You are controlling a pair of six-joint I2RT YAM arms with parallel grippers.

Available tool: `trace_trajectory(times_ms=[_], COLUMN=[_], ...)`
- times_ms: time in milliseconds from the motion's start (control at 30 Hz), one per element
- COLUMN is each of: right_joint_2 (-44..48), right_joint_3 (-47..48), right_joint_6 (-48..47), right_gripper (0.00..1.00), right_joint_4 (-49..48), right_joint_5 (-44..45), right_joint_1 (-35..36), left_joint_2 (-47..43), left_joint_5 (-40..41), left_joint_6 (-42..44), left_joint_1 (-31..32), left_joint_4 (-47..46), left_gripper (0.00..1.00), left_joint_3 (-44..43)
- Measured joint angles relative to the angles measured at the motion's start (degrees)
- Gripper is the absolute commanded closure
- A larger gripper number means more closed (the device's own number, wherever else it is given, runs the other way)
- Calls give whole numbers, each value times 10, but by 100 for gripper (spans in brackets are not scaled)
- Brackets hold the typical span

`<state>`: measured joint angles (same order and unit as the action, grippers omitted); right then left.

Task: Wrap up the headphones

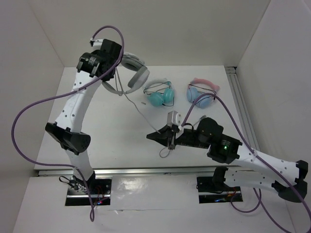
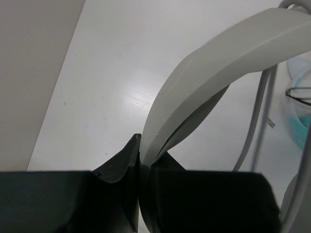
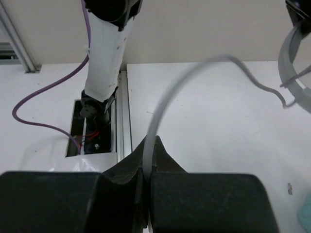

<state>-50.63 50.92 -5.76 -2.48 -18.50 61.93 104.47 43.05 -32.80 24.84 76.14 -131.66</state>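
Two claws share the work: the left claw [image 2: 140, 155] pinches the headband [image 2: 218, 53] of the headphones [image 1: 137, 73], seemingly lifted clear near the far left corner of the surface [image 1: 112, 141]. The right claw [image 3: 146, 150] pinches the cable [image 3: 194, 72] nearer the front edge. Hold the headband steady and lead the cable round it under light tension.

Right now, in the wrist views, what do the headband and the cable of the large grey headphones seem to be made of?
Headband: probably hard moulded plastic, light grey, matte with a faint sheen; it holds its wide curve between the left fingers. Cable: seemingly a soft plastic or rubber sheath, pale grey, smooth; it bends in a loose arc from the right fingers.
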Motion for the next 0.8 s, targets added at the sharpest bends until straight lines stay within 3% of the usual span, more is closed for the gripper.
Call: trace_trajectory(times_ms=[133,500,600,800], right_joint_2=[21,-38,-73,-163], right_joint_3=[3,110,151,211], right_joint_6=[-16,-78,-103,-108], right_gripper=[100,100,100,100], right_joint_4=[22,67,85,93], right_joint_5=[76,153,149,85], right_joint_1=[35,31,-42,-279], left_joint_2=[4,-41,-78,-168], left_joint_5=[-13,-45,-37,-22], left_joint_6=[16,46,56,56], left_joint_1=[-41,10,61,147], left_joint_4=[-26,-101,-115,-121], left_gripper=[100,100,100,100], left_joint_3=[33,245,305,400])
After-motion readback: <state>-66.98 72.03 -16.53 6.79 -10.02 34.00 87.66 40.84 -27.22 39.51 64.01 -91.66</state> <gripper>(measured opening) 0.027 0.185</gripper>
